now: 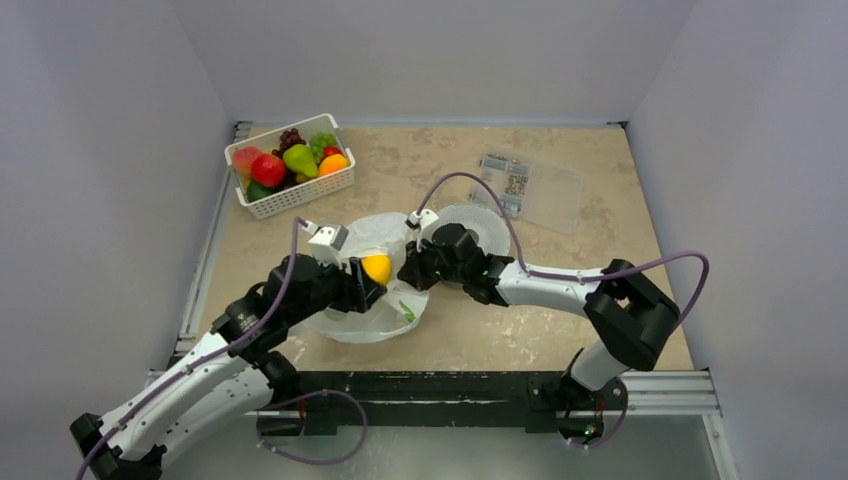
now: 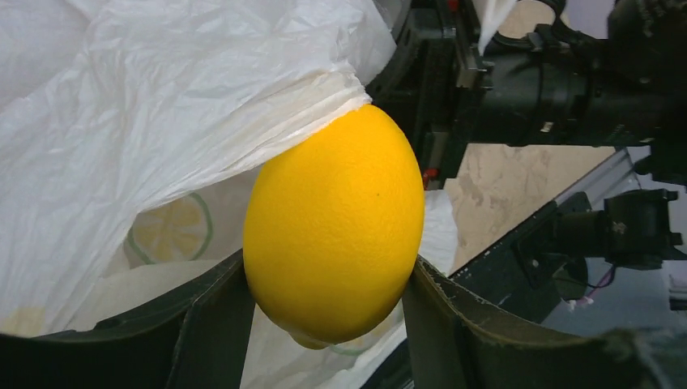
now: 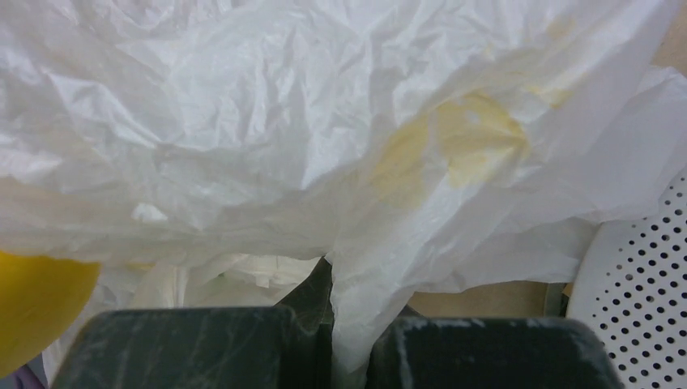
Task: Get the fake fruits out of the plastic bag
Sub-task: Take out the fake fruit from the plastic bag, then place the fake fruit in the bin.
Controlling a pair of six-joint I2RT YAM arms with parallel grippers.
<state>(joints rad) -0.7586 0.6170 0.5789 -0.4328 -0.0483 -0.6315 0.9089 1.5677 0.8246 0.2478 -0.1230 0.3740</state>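
My left gripper [image 1: 372, 272] is shut on a yellow lemon [image 1: 378, 267], which fills the left wrist view [image 2: 334, 223] between both dark fingers at the mouth of the plastic bag [image 1: 385, 238]. The bag is crinkly translucent white with green prints [image 2: 162, 121]. My right gripper [image 1: 412, 268] is shut on a fold of the bag's edge [image 3: 364, 300] and holds it up. The lemon's edge shows at the lower left of the right wrist view [image 3: 36, 304]. I cannot see any other fruit inside the bag.
A white slotted basket [image 1: 300, 198] at the back left holds several fruits: a red apple, green pear, grapes, orange. An open clear plastic parts box lies at the back right. A white perforated disc [image 1: 478, 222] lies beside the right wrist.
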